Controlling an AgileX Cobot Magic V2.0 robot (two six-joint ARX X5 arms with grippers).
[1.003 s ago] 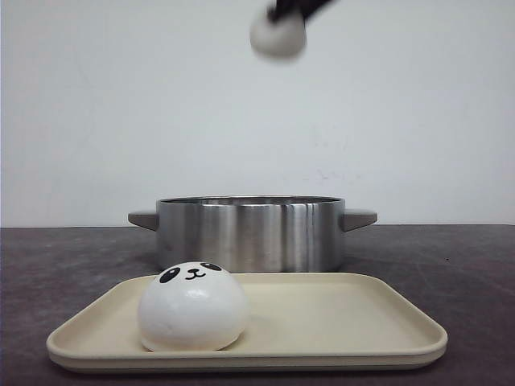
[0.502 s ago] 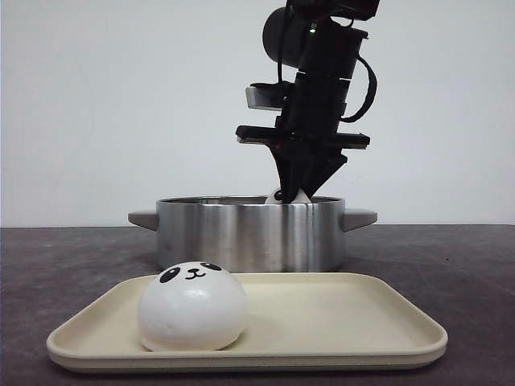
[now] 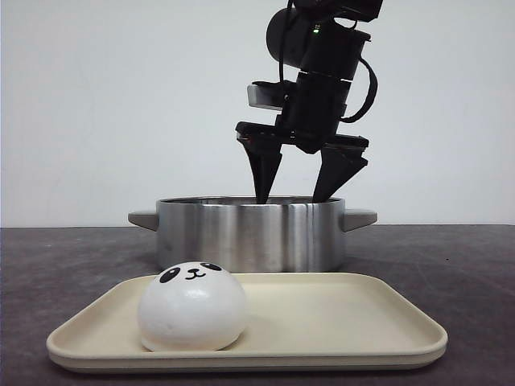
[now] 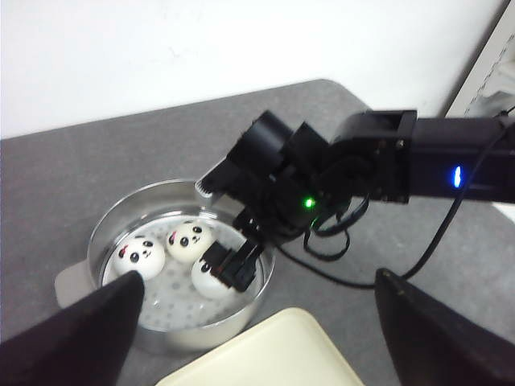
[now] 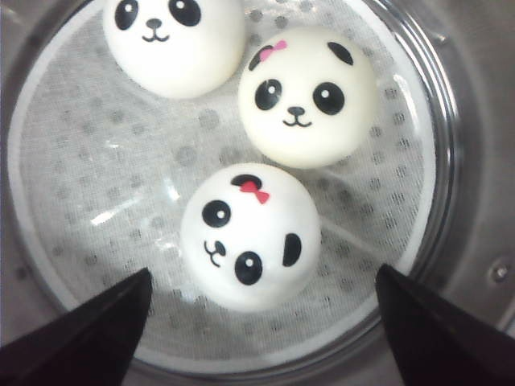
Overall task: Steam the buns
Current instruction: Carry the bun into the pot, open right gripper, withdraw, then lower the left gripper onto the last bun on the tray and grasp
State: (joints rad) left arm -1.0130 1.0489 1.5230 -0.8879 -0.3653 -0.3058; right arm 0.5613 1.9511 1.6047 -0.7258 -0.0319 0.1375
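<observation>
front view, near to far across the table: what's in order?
Beige rectangular plastic tray carrying one white panda-face bun → round stainless steel pot with grey side handles → black right gripper, open, its tips at the pot's rim → plain white wall.

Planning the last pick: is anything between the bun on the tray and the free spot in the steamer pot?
Only the pot wall stands between the tray bun and the liner's bare patch. The right pincer hangs open at the rim.
</observation>
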